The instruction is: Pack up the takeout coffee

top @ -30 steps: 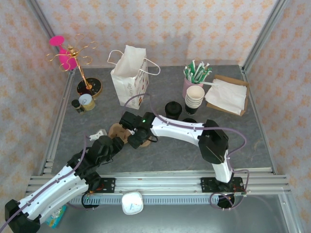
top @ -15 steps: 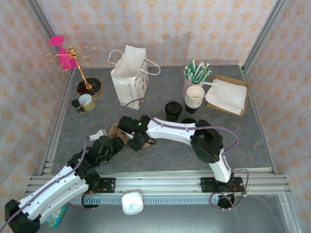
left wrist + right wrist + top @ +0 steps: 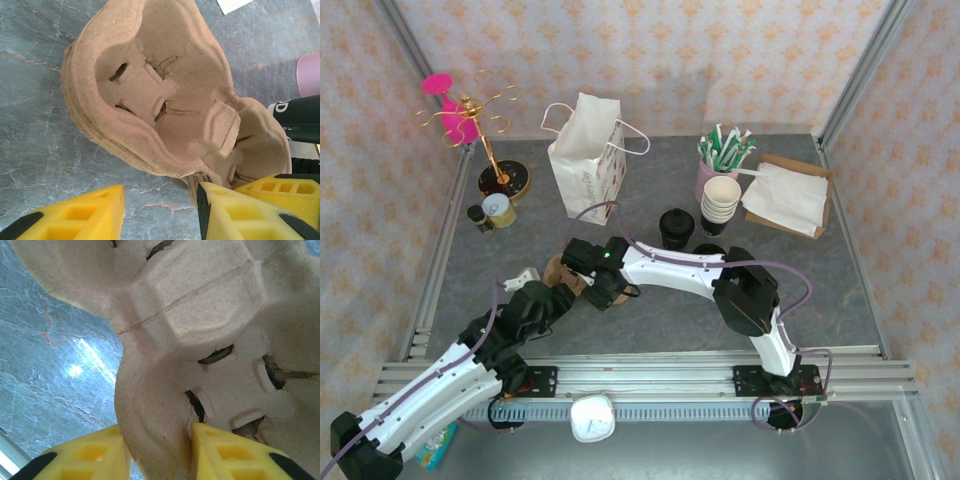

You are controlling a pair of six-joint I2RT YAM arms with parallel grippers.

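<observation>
Fingers (image 3: 235, 455) of the right gripper (image 3: 156, 440) stand close together, one on each side of the raised rim of the cup carrier (image 3: 200, 305). Both yellow pads lie against the pulp wall, so this gripper has the carrier pinched at its edge. Seen from above, the right gripper (image 3: 601, 291) sits at the carrier's right-hand end, its arm reaching in from the right across the grey desk (image 3: 650, 330).

The left gripper (image 3: 160, 200) is partly open. Bare desk shows between its two yellow fingers and nothing lies in that gap. The carrier's near edge comes down just above its right-hand finger; whether they touch I cannot tell. In the top view the left gripper (image 3: 558, 297) lies at the near side of the brown cup carrier (image 3: 557, 268), which sits left of the desk's middle.

Farther out, the takeout coffee (image 3: 676, 225) stands upright on the desk behind the right arm, apart from the carrier and from both grippers. Just to its right rises a stack of black cups (image 3: 721, 200) with a cream inside, and a low black pile of lids (image 3: 710, 250) lies in front of that stack. A white paper bag (image 3: 585, 160) stands behind and to the left of the coffee. A pink cup of green sticks (image 3: 718, 165) stands behind the stack.
</observation>
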